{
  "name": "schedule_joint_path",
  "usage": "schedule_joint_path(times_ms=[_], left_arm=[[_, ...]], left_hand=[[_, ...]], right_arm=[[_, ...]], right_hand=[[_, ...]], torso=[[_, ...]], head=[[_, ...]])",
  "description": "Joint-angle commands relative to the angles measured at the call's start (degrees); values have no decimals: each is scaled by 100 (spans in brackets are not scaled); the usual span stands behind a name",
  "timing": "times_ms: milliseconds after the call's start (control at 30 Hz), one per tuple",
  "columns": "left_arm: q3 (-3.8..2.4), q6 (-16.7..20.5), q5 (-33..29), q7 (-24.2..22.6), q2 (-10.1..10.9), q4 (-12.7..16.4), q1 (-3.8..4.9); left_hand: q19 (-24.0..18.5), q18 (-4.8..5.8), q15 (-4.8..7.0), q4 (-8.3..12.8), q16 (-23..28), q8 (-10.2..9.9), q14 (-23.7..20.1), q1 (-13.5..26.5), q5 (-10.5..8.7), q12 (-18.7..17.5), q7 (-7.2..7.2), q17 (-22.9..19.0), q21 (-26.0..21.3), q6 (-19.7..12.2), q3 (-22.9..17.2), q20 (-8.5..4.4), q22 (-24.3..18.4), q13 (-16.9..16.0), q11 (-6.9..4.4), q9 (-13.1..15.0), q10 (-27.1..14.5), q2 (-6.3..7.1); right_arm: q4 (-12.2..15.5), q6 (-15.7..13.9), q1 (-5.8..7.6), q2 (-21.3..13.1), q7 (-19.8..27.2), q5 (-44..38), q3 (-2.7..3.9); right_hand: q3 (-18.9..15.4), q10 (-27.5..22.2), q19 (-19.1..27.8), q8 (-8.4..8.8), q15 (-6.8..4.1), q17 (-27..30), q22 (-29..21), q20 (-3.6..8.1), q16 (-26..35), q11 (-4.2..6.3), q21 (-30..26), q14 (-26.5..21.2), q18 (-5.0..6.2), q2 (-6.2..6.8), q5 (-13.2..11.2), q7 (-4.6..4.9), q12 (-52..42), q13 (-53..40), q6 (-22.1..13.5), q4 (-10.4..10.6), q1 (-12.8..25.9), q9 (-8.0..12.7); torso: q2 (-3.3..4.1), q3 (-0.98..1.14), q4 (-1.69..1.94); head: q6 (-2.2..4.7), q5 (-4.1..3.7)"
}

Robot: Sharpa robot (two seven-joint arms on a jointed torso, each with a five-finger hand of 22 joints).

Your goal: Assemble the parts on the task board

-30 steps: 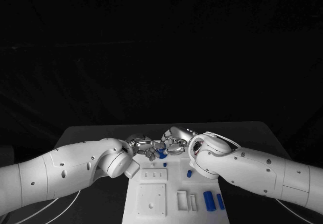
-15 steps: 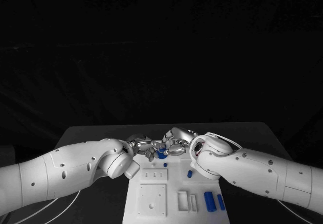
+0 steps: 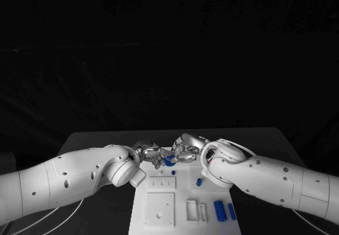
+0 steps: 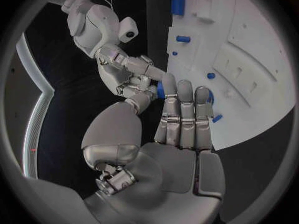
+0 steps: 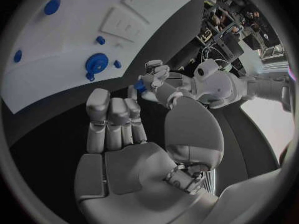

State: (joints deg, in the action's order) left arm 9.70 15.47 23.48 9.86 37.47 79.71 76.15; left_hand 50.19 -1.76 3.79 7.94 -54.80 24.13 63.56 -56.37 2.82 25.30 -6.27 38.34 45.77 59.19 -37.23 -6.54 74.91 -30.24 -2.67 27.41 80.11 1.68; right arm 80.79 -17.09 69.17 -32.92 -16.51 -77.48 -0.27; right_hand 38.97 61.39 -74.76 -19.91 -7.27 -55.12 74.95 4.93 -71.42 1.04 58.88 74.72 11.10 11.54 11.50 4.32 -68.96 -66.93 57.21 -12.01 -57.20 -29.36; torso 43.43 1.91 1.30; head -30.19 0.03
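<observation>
Currently, risk entry: I judge the blue part (image 3: pixel 169 159) could slip and drop to the task board (image 3: pixel 185 201) if either hand eases. Left hand (image 3: pixel 148 151) pinches it at its fingertips; right hand (image 3: pixel 186 149), fingers curled, meets it at the board's far end above the counter (image 3: pixel 92 139).

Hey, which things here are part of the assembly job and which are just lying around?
In the job:
- task board
- small blue part between the two hands
- left hand, holding that part
- right hand, close against it
- two blue cylinders on the near right of the board
- blue peg

Lying about:
- black table
- white cables
</observation>
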Motion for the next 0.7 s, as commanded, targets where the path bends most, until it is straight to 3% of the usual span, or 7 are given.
schedule_joint_path(times_ms=[33, 100, 267, 433, 500, 700], left_arm=[[-3, -183, 207, 17, 9, 18, 5], [-3, -196, 266, 27, 13, 25, 5], [-3, -185, 634, 28, 20, 24, 5], [0, -16, 1388, 166, 47, 37, 4], [2, 38, 1559, 225, 46, 37, 3], [88, 205, 2001, 474, 112, 137, 2]], left_hand=[[-38, -42, 41, 50, -31, -27, -3, -46, 28, 31, 332, -10, 23, 384, -10, -309, 103, -9, 3, 744, -46, 3], [-42, -39, 45, 77, -47, -33, 1, -57, 34, 52, 335, -19, 38, 395, -24, -313, 101, -21, -1, 765, -48, 18], [-40, -36, 60, 138, -89, -47, 23, -78, 53, 101, 349, -39, 78, 430, -52, -327, 95, -45, -15, 814, -40, 72], [-18, -37, 78, 179, -130, -54, 52, -89, 75, 139, 363, -50, 120, 466, -63, -344, 93, -62, -31, 853, -19, 120], [-9, -38, 86, 193, -148, -61, 61, -91, 79, 154, 368, -57, 139, 478, -68, -352, 91, -68, -37, 870, -12, 136], [16, -30, 162, 226, -349, -87, 144, -90, 184, 287, 415, -34, 297, 595, -89, -408, 114, -122, -93, 966, 81, 238]], right_arm=[[-55, -187, -2, -45, 161, 164, 2], [-82, -239, -2, -74, 175, 173, 2], [-103, -350, -2, -203, 312, 301, 2], [-133, -510, -2, -400, 428, 439, 4], [-153, -551, -2, -443, 466, 475, 5], [-147, -694, 3, -687, 584, 634, 31]], right_hand=[[-63, -95, 77, 97, 39, -1, 25, 23, 47, -30, -54, -86, 390, 92, 24, 123, 45, 18, -80, -6, 15, 38], [-116, -187, 154, 184, 90, 6, 10, 14, 93, -95, -116, -159, 390, 122, 45, 201, 81, 18, -237, -6, 3, 60], [-244, -295, 244, 248, 152, 1, 1, -7, 126, -156, -191, -242, 390, 162, 100, 261, 133, 63, -357, 19, -23, 50], [-411, -357, 314, 268, 176, 2, -1, -40, 156, -178, -261, -312, 390, 163, 564, 284, 143, 134, -404, 58, -36, 6], [-424, -358, 315, 267, 175, 2, -1, -42, 157, -178, -266, -312, 390, 159, 621, 282, 140, 143, -402, 59, -47, -1], [-451, -358, 314, 264, 171, 6, 1, -46, 163, -174, -283, -315, 390, 147, 778, 277, 126, 173, -391, 72, -80, -22]], torso=[[-2, 1, -1], [-1, 4, -6], [-4, -1, 4], [-6, 10, 1], [-6, 11, 0], [-13, 9, -6]], head=[[-16, 11], [-19, 17], [-27, 21], [-47, 42], [-56, 43], [-106, 59]])
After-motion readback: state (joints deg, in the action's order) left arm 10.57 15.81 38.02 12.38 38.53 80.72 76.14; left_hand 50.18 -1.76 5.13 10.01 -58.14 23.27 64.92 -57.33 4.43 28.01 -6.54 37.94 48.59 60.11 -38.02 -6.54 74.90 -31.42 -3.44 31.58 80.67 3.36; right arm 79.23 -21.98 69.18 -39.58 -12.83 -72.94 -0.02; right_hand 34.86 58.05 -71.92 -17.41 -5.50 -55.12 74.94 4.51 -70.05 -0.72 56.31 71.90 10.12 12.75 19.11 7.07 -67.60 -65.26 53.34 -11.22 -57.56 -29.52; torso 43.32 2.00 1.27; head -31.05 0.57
